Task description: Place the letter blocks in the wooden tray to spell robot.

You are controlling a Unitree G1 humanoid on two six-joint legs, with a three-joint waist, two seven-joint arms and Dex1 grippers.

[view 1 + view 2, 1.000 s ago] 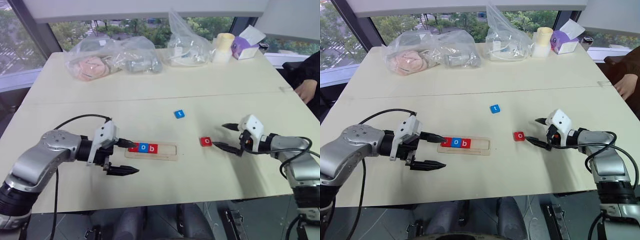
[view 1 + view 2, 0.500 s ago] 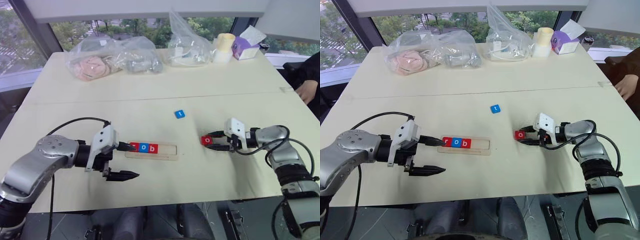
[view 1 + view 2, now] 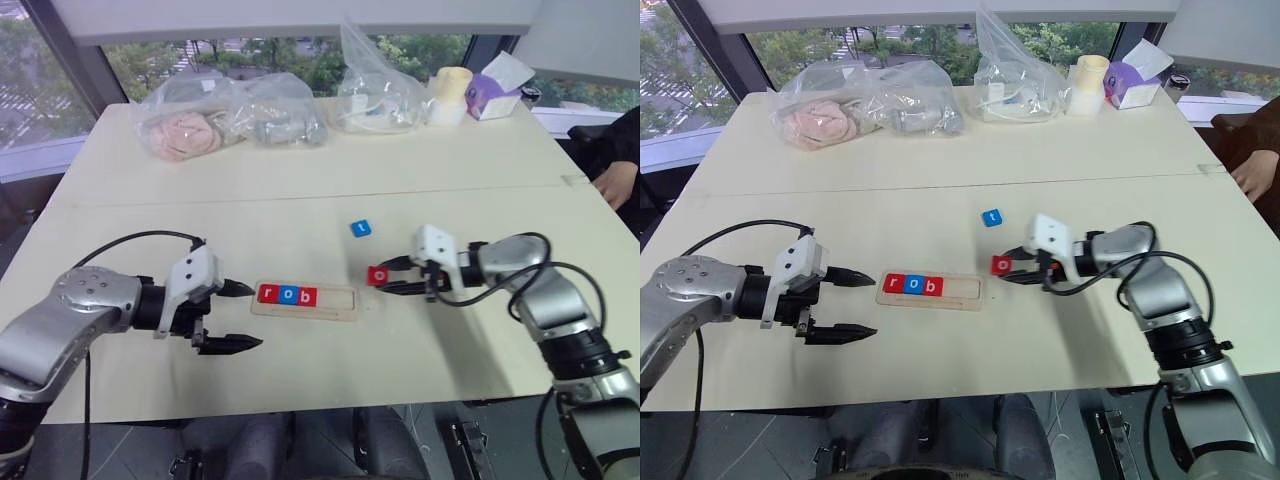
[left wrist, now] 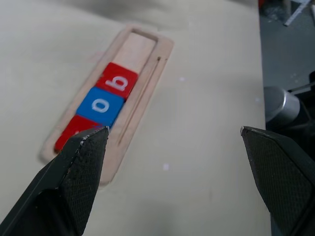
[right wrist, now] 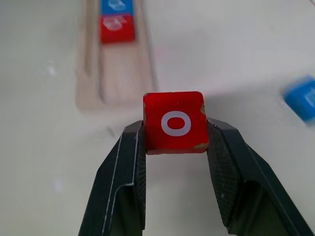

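Gripping a red "o" block between its two black fingers, the right gripper is holding the tile just off the open right end of the wooden tray, its jaws clamped on the tile's two sides with the white letter facing up. Sitting in the tray's left part are three letter blocks side by side: a red "r", a blue "o" and a red "b", with the right part of the recess showing bare wood. Lying loose on the pale table, beyond the tray and near the held tile, is the blue "t" block.

Hovering just off the tray's left end, the left gripper is pointing toward the tray with its fingers spread wide apart and nothing between them; one fingertip is sitting near the "r" tile in the left wrist view.

Standing along the table's far edge are clear plastic bags, a pale cup and a purple tissue box. Resting at the table's right edge is a person's hand.
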